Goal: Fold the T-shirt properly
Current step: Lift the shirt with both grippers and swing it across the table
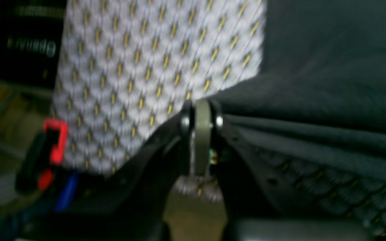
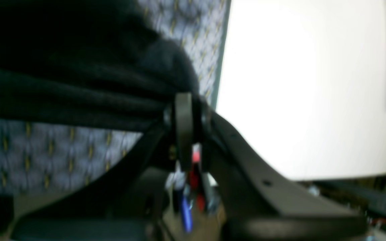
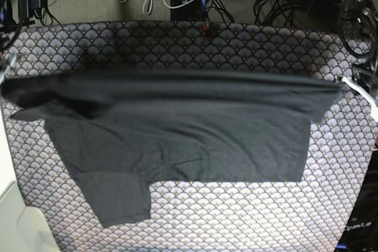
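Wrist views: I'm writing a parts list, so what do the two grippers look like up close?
Both are blurred. The left gripper has dark, matte curved fingers around an olive-grey strip, with round bolt heads at each side. The right gripper has the same dark build, with small holes along one finger. Red and blue parts show behind each.
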Controlling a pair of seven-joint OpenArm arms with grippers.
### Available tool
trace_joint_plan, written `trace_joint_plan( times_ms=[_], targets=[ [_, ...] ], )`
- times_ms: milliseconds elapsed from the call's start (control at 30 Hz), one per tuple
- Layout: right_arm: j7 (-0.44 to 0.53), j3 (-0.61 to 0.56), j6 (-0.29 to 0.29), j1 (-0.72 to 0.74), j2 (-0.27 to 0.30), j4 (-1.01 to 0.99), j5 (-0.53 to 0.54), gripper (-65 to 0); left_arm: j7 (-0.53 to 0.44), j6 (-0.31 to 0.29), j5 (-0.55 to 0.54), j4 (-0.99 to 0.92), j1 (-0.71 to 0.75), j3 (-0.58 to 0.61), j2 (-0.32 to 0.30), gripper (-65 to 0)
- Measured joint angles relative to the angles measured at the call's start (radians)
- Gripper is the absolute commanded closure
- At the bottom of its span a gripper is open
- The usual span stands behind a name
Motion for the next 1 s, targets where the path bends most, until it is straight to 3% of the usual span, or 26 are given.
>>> trace_joint_plan(
  times_ms=[67, 167, 333, 533, 667, 733, 900, 1000],
  targets=[
    [0.005, -0.017, -0.01, -0.039, -0.002, -0.005, -0.037, 0.0, -0.003, 0.008, 0.018, -0.016, 0.0, -0.004, -0.008, -0.4],
    [0.059, -0.026, -0.011, -0.066, 0.002, -0.003, -0.01, 0.0, -0.014, 0.007, 0.003, -0.019, -0.003, -0.007, -0.008, -0.4],
    [0.045, -0.021, -0.012, -0.113, 0.0, -0.003, -0.029, 0.0, -0.006, 0.004, 0.014, -0.02, 0.03, -0.009, -0.009, -0.4],
    [0.05, -0.024, -0.011, -0.114, -0.048, -0.037, -0.022, 0.0, -0.012, 0.007, 0.013, -0.023, 0.05, -0.009, -0.029, -0.4],
    [0.052, -0.024, -0.012, -0.103, -0.06, -0.044, -0.023, 0.0, -0.014, 0.005, 0.008, -0.023, 0.052, 0.005, 0.024, -0.4],
    [0.045, -0.024, -0.012, -0.081, -0.06, -0.046, -0.029, 0.0, -0.014, -0.052, 0.011, -0.023, 0.055, 0.035, 0.068, -0.4],
    [0.051, -0.025, -0.012, -0.069, -0.058, -0.046, -0.024, 0.0, -0.014, -0.256, 0.008, -0.016, 0.077, 0.063, 0.164, -0.9],
    [0.046, -0.026, -0.012, -0.07, -0.061, -0.046, -0.025, 0.0, -0.007, -0.375, 0.028, -0.016, 0.09, 0.057, 0.225, -8.1]
  ],
)
